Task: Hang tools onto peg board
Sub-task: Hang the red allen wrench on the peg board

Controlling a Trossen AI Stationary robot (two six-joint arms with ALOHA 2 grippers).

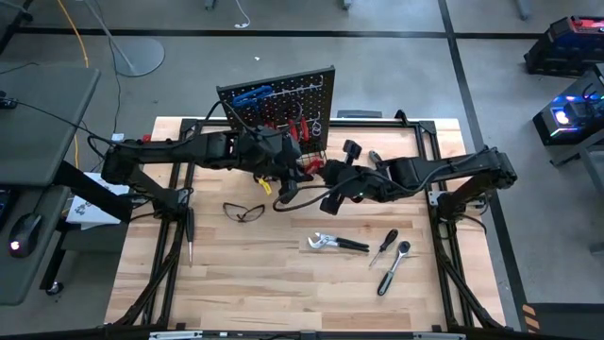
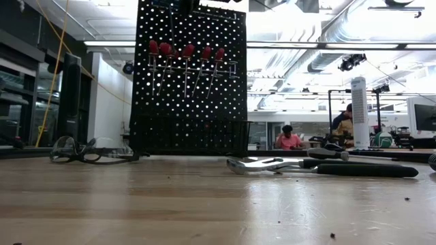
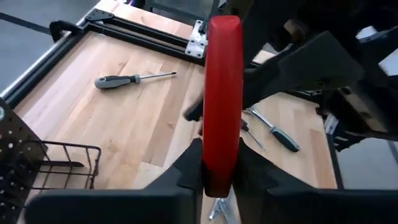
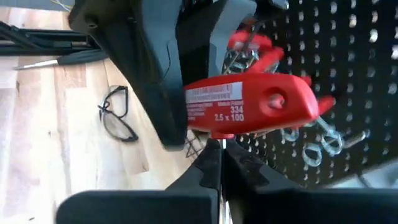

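Left wrist view: fingers (image 3: 186,171) around red-handled screwdriver (image 3: 222,93).

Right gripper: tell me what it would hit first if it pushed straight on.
Most likely the red plastic screwdriver handle just beyond the shut right gripper, with the black perforated metal peg board behind it; depth is unclear.

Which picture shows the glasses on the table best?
The low view: the safety glasses lie close and unblocked, left of the peg board. The high view shows them small from above; the right wrist view shows them beside an arm; the left wrist view misses them.
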